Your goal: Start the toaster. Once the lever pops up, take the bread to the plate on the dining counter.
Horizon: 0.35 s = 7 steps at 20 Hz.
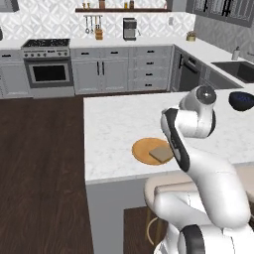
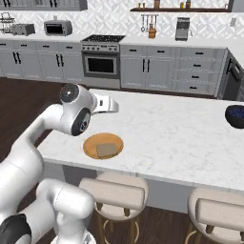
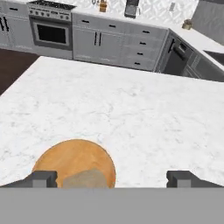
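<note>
Hand view looks down over the white marble table, with the pincer spread wide, its two dark fingertips far apart and gripping nothing. Between them, low in that view, lies the bread, flat on the round wooden plate. From where I stand at the left base view, the slice sits toward the plate's right side, turned so its corners rather than its edges face the table's near rim; being square, it has no clear long axis. Right base view shows the same slice lying flat inside the plate's rim, near the table's front edge above the stools. A dark blue bowl rests well apart on the far right of the table. Back on the far-left kitchen worktop stands the grey toaster.
</note>
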Motion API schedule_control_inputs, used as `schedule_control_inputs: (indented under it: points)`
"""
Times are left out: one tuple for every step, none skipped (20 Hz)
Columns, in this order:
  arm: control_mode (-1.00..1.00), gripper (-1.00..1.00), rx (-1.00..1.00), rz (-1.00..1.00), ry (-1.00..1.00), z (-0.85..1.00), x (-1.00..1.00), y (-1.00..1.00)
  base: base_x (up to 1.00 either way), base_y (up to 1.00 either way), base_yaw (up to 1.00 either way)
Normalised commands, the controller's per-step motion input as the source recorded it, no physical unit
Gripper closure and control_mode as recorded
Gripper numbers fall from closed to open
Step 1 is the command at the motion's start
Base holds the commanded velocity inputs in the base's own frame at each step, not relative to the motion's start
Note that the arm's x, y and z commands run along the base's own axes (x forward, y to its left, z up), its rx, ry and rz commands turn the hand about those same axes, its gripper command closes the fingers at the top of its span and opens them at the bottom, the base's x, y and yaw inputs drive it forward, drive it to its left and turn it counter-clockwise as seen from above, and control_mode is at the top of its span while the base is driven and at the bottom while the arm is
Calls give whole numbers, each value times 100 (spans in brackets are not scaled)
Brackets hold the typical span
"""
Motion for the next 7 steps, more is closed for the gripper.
schedule_control_inputs:
  points:
    - [-100,-100,0,-4,37,73,-70,39,0,0,0]
    - [-100,-100,0,-2,33,42,-77,39,0,0,0]
    - [-100,-100,0,-1,28,29,-88,40,0,0,0]
    - [-100,-100,0,0,24,16,-95,36,0,0,0]
    - [-100,-100,0,0,17,0,-100,33,0,0,0]
    - [-100,-100,0,0,14,0,-100,33,0,0,0]
    - [-100,-100,0,-1,13,0,-100,26,0,0,0]
